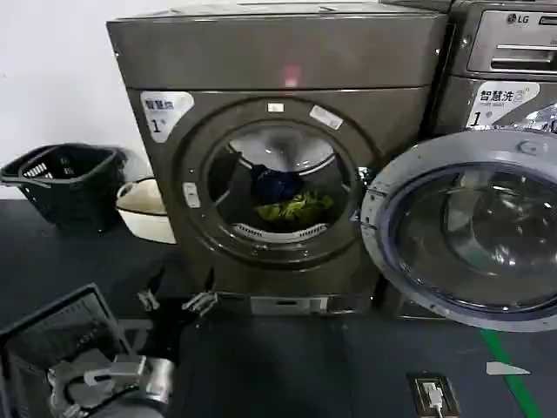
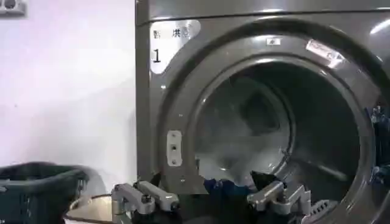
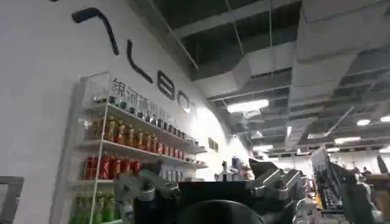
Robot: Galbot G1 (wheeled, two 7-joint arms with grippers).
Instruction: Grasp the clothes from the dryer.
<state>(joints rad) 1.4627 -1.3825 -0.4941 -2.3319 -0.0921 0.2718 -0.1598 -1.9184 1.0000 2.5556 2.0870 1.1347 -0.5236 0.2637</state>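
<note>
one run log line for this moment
stage: approach | left tool: open, low in front of dryer | clothes: in drum, untouched | door: open | right tool: open, aimed away

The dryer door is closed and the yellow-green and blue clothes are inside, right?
Not quite. The dryer door is swung wide open to the side, as the head view shows. The yellow-green and blue clothes are inside the drum, as you said.
</note>
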